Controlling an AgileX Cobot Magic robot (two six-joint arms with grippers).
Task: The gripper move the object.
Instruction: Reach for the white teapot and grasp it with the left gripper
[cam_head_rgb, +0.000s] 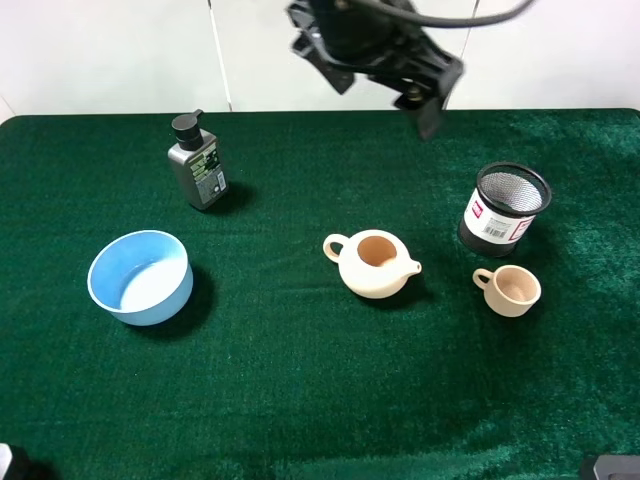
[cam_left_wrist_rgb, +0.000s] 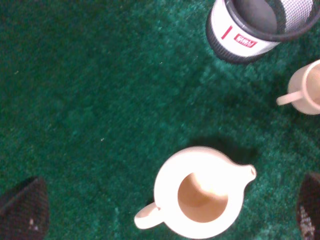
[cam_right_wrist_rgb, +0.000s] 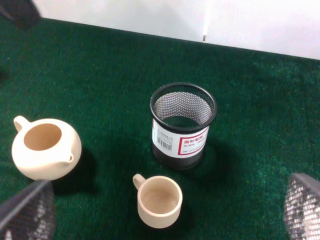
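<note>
at mid-table on the green cloth, the cream teapot sits upright and untouched, its spout turned toward the small cream cup and its loop handle on the opposite side. the left gripper hangs high above the teapot, fingers spread wide to either side of it and well clear of it. the right gripper is likewise spread, its mesh-patterned fingers gripping nothing. a black mesh pen holder with a red-and-white label stands just behind the cup. a blue bowl and a grey pump bottle stand well apart on the left of the table.
</note>
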